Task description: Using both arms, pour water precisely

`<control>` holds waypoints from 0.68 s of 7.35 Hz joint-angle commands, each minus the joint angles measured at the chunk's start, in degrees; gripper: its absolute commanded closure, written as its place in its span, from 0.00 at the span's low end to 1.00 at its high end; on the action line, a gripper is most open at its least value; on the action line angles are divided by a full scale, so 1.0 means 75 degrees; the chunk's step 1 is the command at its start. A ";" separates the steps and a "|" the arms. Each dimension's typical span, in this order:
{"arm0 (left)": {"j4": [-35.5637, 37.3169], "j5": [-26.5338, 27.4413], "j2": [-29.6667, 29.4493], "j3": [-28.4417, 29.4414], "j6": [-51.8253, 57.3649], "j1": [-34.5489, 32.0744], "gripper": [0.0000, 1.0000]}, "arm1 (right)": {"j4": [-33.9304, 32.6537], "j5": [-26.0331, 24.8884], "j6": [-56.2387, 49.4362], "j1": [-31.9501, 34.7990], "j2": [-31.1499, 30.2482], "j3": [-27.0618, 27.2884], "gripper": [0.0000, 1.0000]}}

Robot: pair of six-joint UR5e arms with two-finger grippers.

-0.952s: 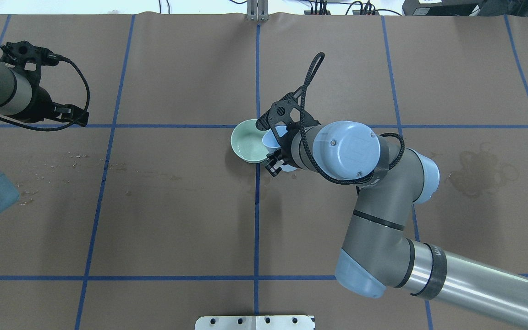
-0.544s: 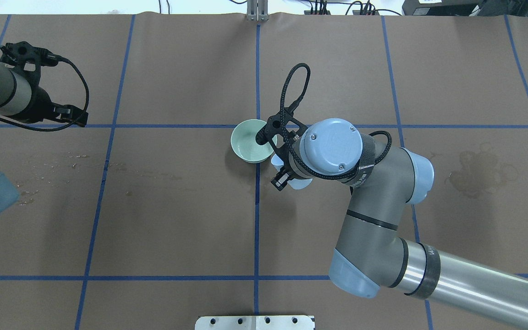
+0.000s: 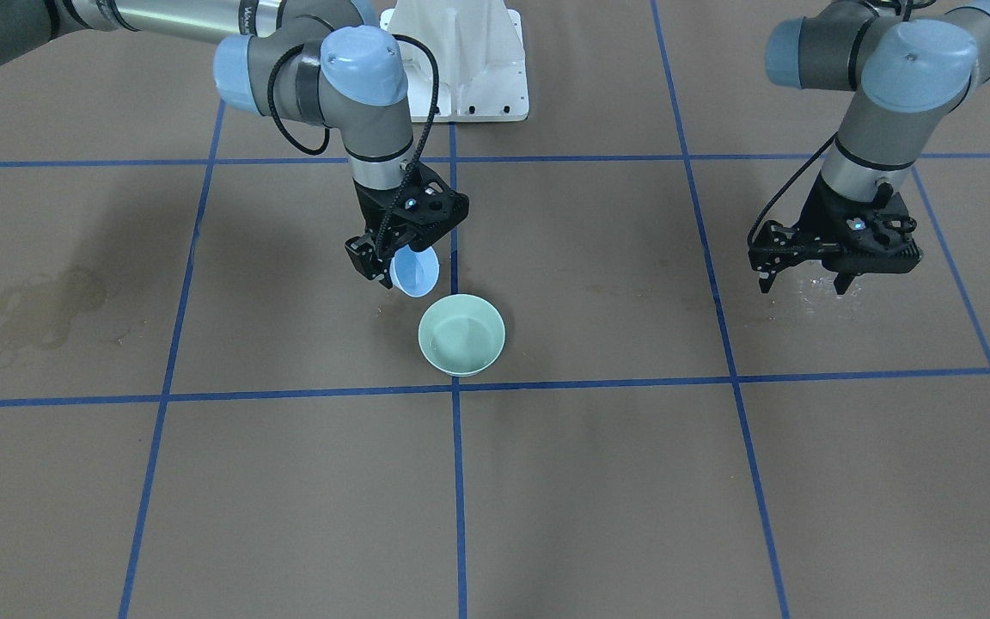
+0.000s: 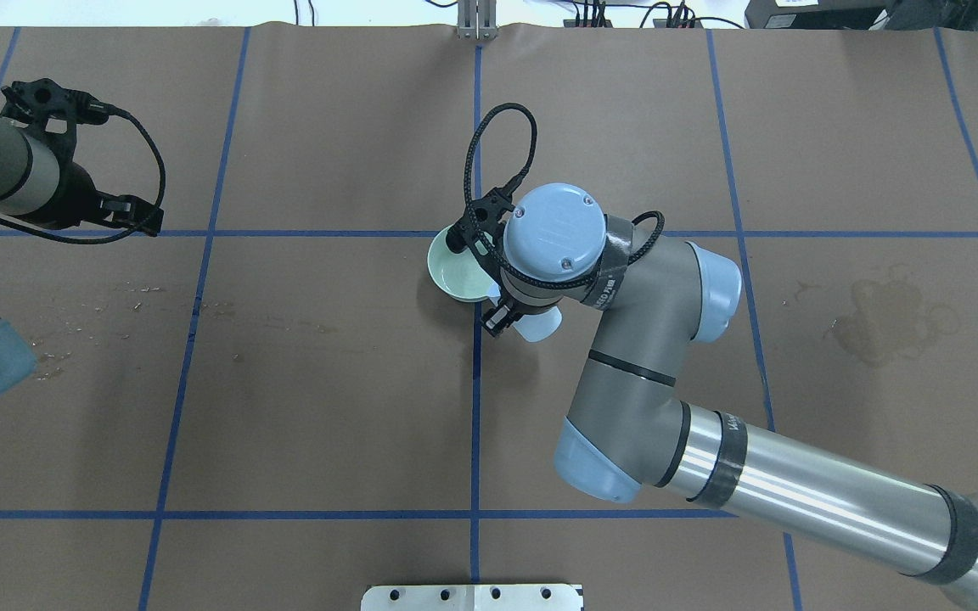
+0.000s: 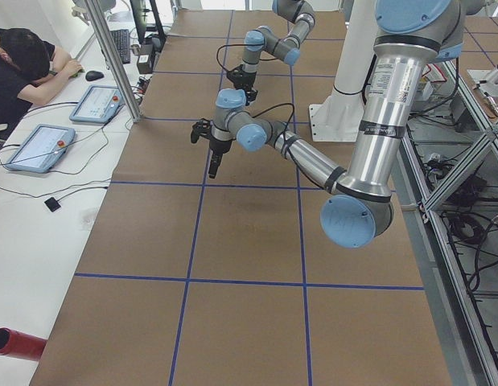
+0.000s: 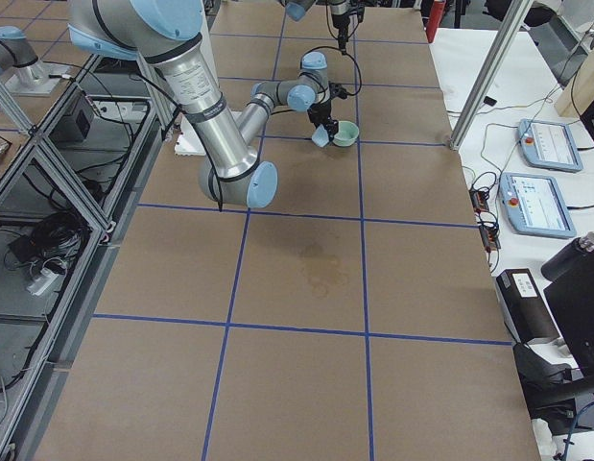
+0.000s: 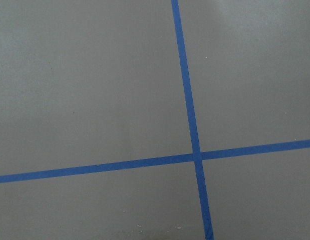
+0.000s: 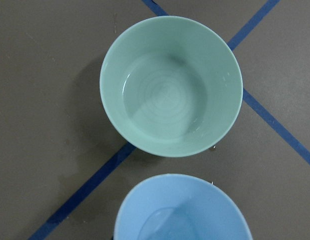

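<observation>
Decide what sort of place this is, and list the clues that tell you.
Probably a robotics lab: two industrial arms, the right arm and left arm, over a table gridded with blue tape, and an operator beside control tablets.

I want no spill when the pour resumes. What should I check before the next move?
1. Right pincer shut on the blue cup: ok.
2. Cup's mouth over the green bowl: not ok; the right wrist view shows its rim beside the bowl, apart.
3. Bowl upright on the table: ok.
4. Water in the bowl: ok, a shallow pool; whether enough, cannot tell.
5. Water left in the cup: cannot tell.
6. Left pincer out of the way: ok, open, empty, far off.
</observation>
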 commanded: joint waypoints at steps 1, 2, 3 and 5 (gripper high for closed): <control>-0.0002 0.0000 0.0000 0.0007 -0.0011 0.0001 0.00 | -0.0024 0.0347 -0.0115 0.0237 0.0415 -0.0648 1.00; -0.0002 0.0000 0.0000 0.0007 -0.0012 0.0001 0.00 | -0.0035 0.0488 -0.0161 0.0296 0.0613 -0.0906 1.00; -0.0002 0.0000 0.0000 0.0007 -0.0012 0.0001 0.00 | -0.0186 0.0524 -0.0174 0.0296 0.0859 -0.1176 1.00; -0.0002 0.0000 -0.0012 0.0007 -0.0012 0.0013 0.00 | -0.1481 0.0536 -0.0698 0.0331 0.1468 -0.1377 1.00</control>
